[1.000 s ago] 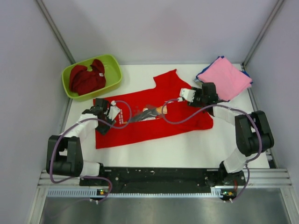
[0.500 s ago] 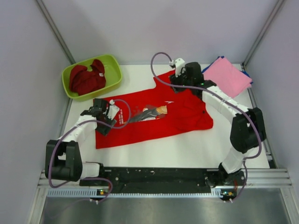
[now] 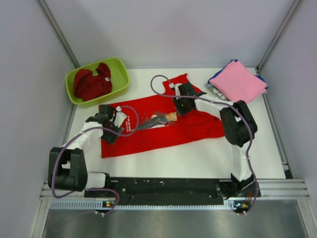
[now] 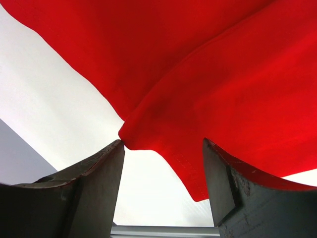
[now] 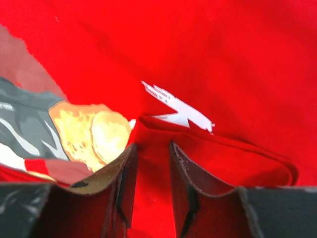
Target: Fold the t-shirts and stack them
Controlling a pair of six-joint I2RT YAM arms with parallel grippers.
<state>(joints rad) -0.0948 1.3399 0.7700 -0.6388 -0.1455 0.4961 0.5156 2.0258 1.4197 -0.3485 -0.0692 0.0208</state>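
A bright red t-shirt (image 3: 163, 131) lies spread across the white table, its white-orange chest print (image 3: 166, 118) facing up. My left gripper (image 3: 105, 119) sits at the shirt's left edge. In the left wrist view its jaws stand open (image 4: 163, 146) around a loose corner of the red cloth (image 4: 208, 74), without pinching it. My right gripper (image 3: 181, 101) is down on the shirt just right of the print. In the right wrist view its jaws (image 5: 153, 148) stand close together on a raised ridge of red cloth (image 5: 237, 59) beside the print (image 5: 94, 134).
A lime-green tub (image 3: 121, 79) at the back left holds a darker red tee (image 3: 91, 83). A folded pink tee (image 3: 237, 82) lies on blue ones (image 3: 214, 79) at the back right. Enclosure walls stand on three sides, and a metal rail (image 3: 163, 186) runs along the near edge.
My right gripper swung to the shirt's sleeve at the back, then came forward and down beside the print, its jaws narrowing onto the cloth. The left gripper opened wider and stayed where it was.
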